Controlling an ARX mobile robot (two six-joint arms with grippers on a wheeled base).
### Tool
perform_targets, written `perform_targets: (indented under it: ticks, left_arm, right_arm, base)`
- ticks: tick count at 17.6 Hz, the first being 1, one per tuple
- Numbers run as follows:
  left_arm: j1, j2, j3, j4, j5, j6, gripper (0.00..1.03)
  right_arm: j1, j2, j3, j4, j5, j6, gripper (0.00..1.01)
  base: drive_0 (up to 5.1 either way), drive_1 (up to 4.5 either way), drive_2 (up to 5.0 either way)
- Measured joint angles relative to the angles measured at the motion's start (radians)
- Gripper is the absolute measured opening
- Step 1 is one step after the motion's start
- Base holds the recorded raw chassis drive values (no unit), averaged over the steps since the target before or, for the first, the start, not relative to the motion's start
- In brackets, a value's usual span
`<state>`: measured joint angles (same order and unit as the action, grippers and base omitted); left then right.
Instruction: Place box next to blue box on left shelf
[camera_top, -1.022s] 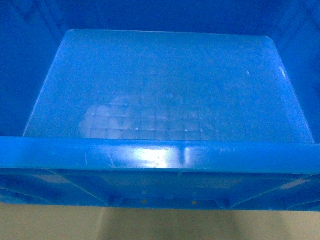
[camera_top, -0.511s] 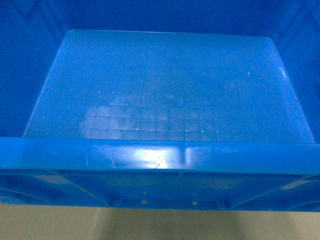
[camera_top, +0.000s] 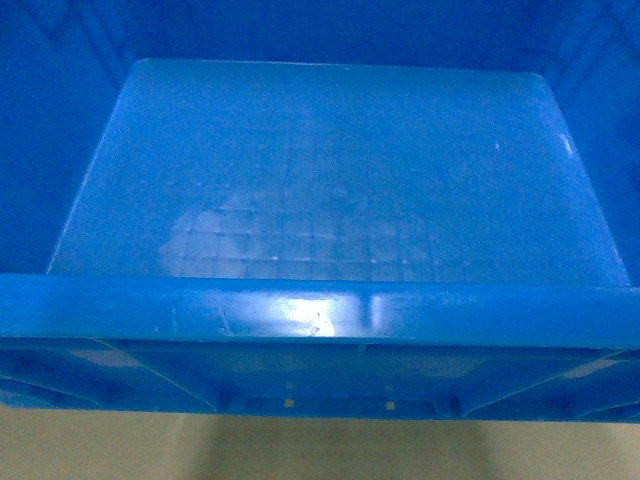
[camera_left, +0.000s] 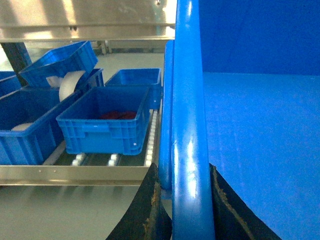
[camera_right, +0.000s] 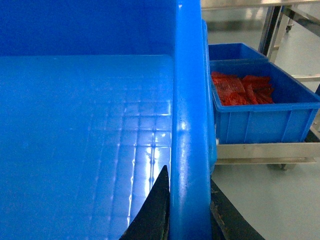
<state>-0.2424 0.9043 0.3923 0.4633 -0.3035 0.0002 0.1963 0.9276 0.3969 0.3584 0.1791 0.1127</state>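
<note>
A: Metal shelf (camera_left: 80, 172) on the left carries several blue crates (camera_left: 105, 122) on rollers. Where is the box?

B: The box (camera_top: 330, 200) fills the head view. Left end effector (camera_left: 182, 200) clamps its left rim, right end effector (camera_right: 187, 212) clamps its right rim.

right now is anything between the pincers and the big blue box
No. The left pincer already straddles one side rim of the box, and the right pincer straddles the opposite rim, each with a finger on either side of the wall. Nothing visible sits between the pincers and the plastic.
</note>
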Motion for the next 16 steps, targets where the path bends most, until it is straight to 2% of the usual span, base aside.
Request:
perform_targets:
  ticks: [16]
  left_arm:
    - [0.000, 0.000, -0.003, -0.010, 0.000, 0.000, 0.17]
  right_arm:
    - [0.000, 0.000, -0.002, -0.009, 0.000, 0.000, 0.09]
  base:
    - [0.0, 0.00, 0.0]
